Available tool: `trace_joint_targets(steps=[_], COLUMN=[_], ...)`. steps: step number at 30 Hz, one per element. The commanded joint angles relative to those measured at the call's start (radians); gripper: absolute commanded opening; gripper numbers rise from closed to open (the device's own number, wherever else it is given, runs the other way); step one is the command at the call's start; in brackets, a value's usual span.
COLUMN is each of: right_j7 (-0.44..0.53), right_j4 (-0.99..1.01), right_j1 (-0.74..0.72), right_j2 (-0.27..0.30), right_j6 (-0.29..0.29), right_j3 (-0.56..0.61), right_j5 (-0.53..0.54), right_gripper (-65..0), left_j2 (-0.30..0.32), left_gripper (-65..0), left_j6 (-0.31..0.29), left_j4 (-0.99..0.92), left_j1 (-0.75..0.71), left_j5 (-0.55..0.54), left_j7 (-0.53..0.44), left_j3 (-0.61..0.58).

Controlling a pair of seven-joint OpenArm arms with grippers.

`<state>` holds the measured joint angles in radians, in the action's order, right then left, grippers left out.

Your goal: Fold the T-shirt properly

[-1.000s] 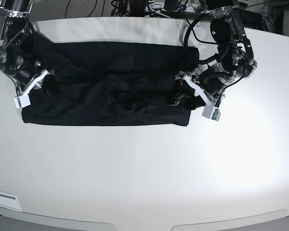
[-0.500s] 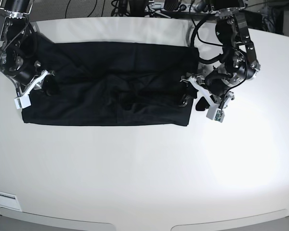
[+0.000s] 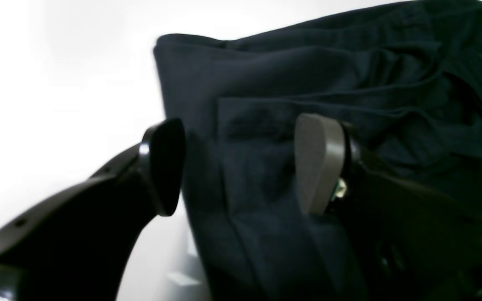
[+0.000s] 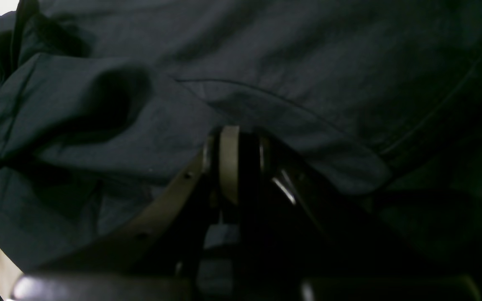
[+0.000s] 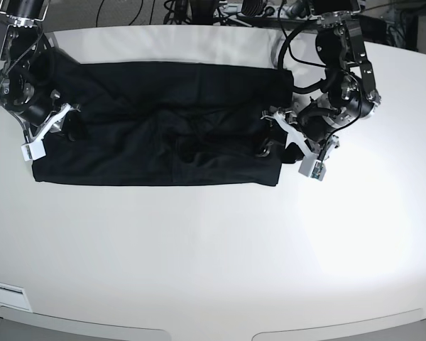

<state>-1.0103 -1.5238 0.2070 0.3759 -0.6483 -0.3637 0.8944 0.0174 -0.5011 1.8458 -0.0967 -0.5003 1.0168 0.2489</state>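
**Black cloth, two ends to gather evenly**

Soft matte black fabric lies in a long band across the far half of the white table (image 5: 213, 249): the T-shirt (image 5: 163, 135), sleeves already turned in and its middle rumpled.

At the left end in the base view, the right gripper (image 5: 65, 122) sits low on the shirt's edge. Its wrist camera shows the jaws drawn together among the folds, but I cannot tell whether cloth is pinched between them.

At the right end, the left gripper (image 3: 241, 163) stands with its jaws apart, one finger off the cloth's edge over the table, the other over the fabric, straddling the layered hem.

The step in hand looks like taking hold of both ends for the crosswise fold. To do it well, the left jaws should likely drop until they catch every layer at the edge, not just the top one. Both grips should sit at matching heights along the band, or the fold may skew.
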Motion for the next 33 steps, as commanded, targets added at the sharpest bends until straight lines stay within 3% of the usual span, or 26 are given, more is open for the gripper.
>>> trace_joint_targets(steps=[1, 2, 5, 15, 17, 20, 21, 33], right_j7=[-0.065, -0.065, -0.066, -0.068, -0.068, -0.068, -0.068, -0.068], right_j4=[0.005, 0.005, 0.005, 0.005, 0.005, 0.005, 0.005, 0.005], right_j1=[0.006, 0.006, 0.006, 0.006, 0.006, 0.006, 0.006, 0.006], right_j2=[0.006, 0.006, 0.006, 0.006, 0.006, 0.006, 0.006, 0.006], right_j6=[0.008, 0.008, 0.008, 0.008, 0.008, 0.008, 0.008, 0.008], right_j3=[0.006, 0.006, 0.006, 0.006, 0.006, 0.006, 0.006, 0.006], right_j5=[-0.056, -0.056, -0.056, -0.056, -0.056, -0.056, -0.056, -0.053], right_gripper=[-55.6, -55.5, -55.5, -55.6, -55.5, -55.5, -55.5, -55.6], left_j2=[0.002, 0.002, 0.002, 0.002, 0.002, 0.002, 0.002, 0.002], left_gripper=[-28.1, -34.6, -63.0, -65.0, -55.2, -31.4, -26.5, -24.8], left_j6=[-0.002, -0.002, -0.002, 0.001, 0.002, 0.002, 0.002, 0.002], left_j4=[0.019, 0.019, 0.019, 0.019, 0.019, 0.019, 0.019, -0.054], left_j1=[0.011, 0.011, 0.011, 0.012, 0.011, 0.011, 0.011, 0.011], left_j5=[-0.019, -0.019, 0.000, 0.004, 0.019, 0.051, 0.063, 0.085], left_j7=[-0.022, -0.022, -0.021, -0.022, -0.023, -0.031, -0.037, -0.053], left_j3=[0.002, 0.002, 0.002, 0.002, 0.002, 0.002, 0.002, 0.002])
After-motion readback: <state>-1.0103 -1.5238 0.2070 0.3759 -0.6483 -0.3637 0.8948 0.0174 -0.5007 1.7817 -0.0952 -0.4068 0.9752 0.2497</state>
